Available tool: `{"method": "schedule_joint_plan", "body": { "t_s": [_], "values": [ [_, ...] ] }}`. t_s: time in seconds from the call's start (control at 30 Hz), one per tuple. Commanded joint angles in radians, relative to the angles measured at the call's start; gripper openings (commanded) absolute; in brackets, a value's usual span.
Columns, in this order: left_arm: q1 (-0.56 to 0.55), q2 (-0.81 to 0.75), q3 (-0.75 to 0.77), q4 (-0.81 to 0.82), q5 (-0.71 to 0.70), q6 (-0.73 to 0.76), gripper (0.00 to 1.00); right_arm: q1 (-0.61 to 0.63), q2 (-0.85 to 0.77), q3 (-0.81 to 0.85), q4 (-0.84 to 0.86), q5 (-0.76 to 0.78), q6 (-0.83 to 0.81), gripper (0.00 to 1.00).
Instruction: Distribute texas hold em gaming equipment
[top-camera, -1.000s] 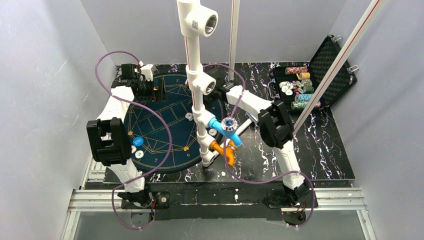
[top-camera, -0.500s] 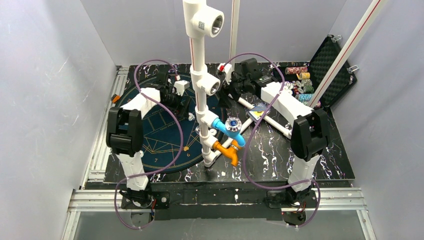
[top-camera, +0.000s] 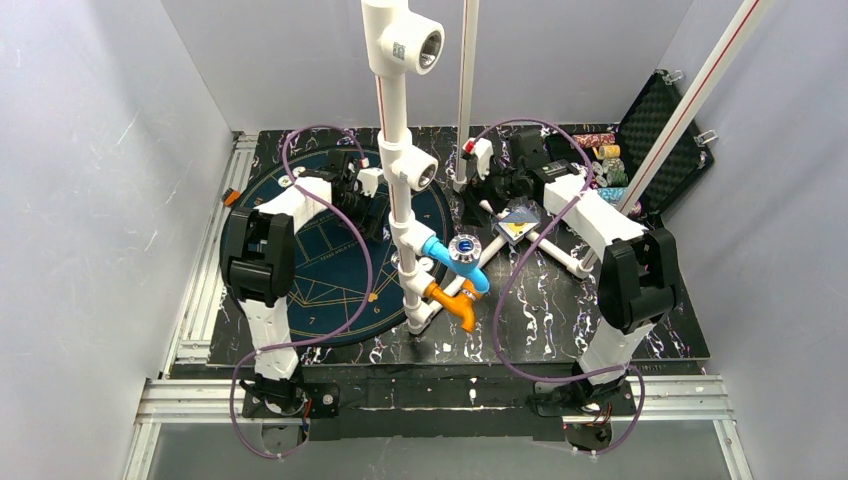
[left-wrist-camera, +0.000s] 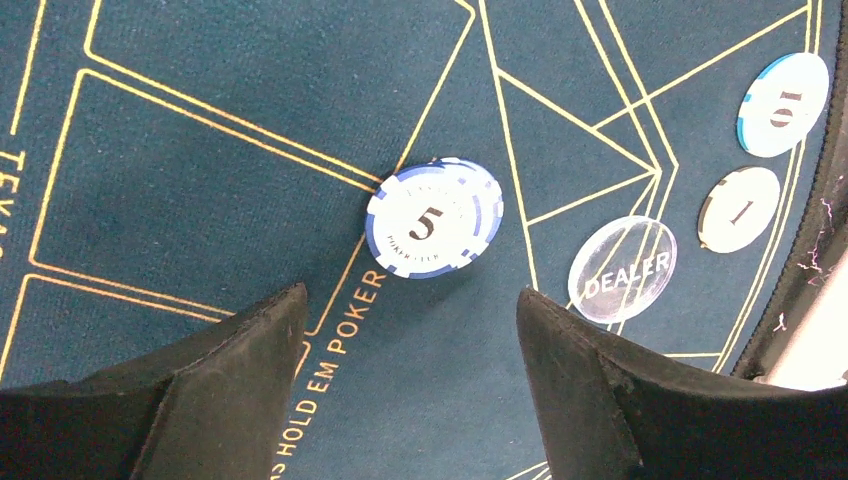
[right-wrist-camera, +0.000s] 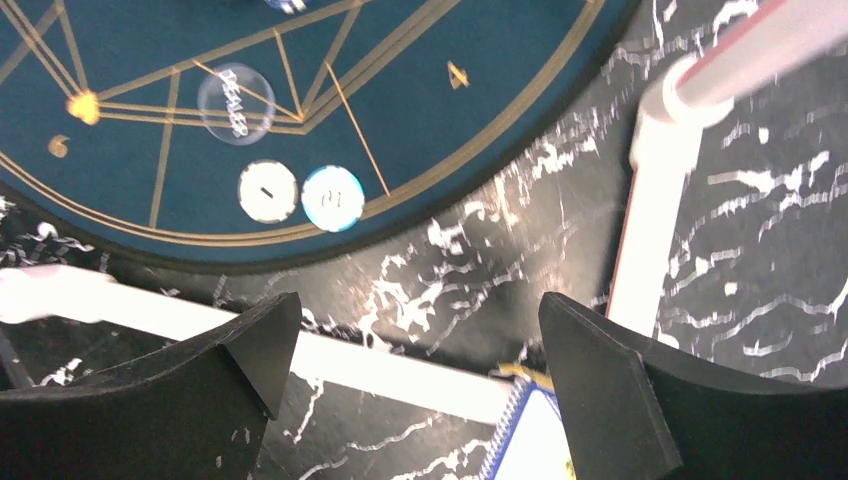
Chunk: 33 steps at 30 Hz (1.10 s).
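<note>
My left gripper (left-wrist-camera: 410, 293), parted and empty, hangs near the blue 5 chip (left-wrist-camera: 434, 217); my right gripper (right-wrist-camera: 419, 300) stands wide.

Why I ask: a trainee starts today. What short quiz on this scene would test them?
1. True or false: the left jaws stand apart, with the blue 5 chip lying untouched on the poker mat.
2. Which word is printed on the clear disc? A) BLIND B) DEALER C) ALL-IN
3. Fill in: the pale chip nearest that disc is marked ___.
Key: 1 true; 2 B; 3 "1".
</note>
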<state>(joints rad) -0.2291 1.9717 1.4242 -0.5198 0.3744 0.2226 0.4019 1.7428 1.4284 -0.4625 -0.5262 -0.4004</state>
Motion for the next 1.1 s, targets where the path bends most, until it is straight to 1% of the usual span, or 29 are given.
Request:
{"method": "schedule_joint_plan", "body": {
  "t_s": [0.0,0.3,0.6,0.93,1.07],
  "values": [
    [-0.015,0.005,0.042,0.001,-0.033,-0.005,0.74,-0.004,-0.041,-0.059,0.027,0.084,-0.041,0.98],
    [-0.062,0.039,0.080,0.019,-0.077,0.003,0.61,-0.003,-0.012,-0.142,0.131,0.195,-0.015,0.96],
    [-0.078,0.069,0.083,0.011,-0.102,0.018,0.58,-0.002,-0.001,-0.160,0.148,0.215,-0.014,0.96],
    [-0.080,0.043,0.091,-0.004,-0.121,0.024,0.36,-0.002,0.007,-0.158,0.144,0.210,-0.017,0.96],
    [-0.080,0.022,0.098,-0.011,-0.122,0.027,0.32,-0.002,0.011,-0.157,0.142,0.206,-0.018,0.96]
  ]
}}
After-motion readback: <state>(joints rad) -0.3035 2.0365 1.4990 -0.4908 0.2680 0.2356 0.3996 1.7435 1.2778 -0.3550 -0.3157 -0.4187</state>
